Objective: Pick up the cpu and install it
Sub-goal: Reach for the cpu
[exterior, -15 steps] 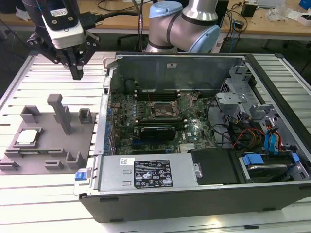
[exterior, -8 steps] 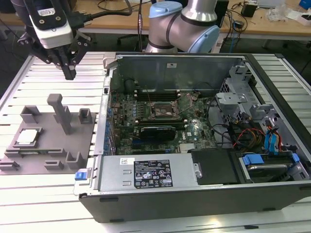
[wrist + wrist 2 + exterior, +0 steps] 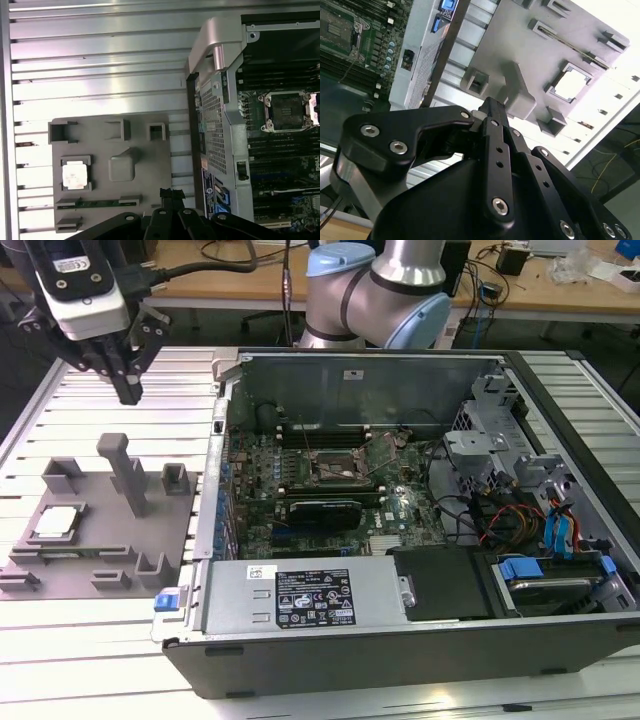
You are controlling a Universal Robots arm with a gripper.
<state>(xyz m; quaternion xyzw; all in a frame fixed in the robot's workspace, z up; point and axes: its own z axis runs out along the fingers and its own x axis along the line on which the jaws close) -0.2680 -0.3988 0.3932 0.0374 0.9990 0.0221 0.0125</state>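
End effector hangs in the exterior view's upper left, pointing straight down, its black fingers drawn together to a single tip with nothing between them. It is in the air above the grey fixture, over the upright post and clear of it. In both wrist views the closed fingertips sit over the fixture's edge nearer the computer case.

The cpu lies flat in a square pocket of the fixture, at the side away from the case, its pale metal top facing up. Being square, it has no long axis; its edges run parallel to the pocket's walls and to the fixture's sides, as the first wrist view shows. It is well apart from the end effector, and nothing touches it.

The fixture rests on the slatted metal worktop, just beside the open case. Inside the case the motherboard's socket stands open. The arm's grey-and-blue joint rises behind the case's far wall, with the wrist reaching over towards the fixture.
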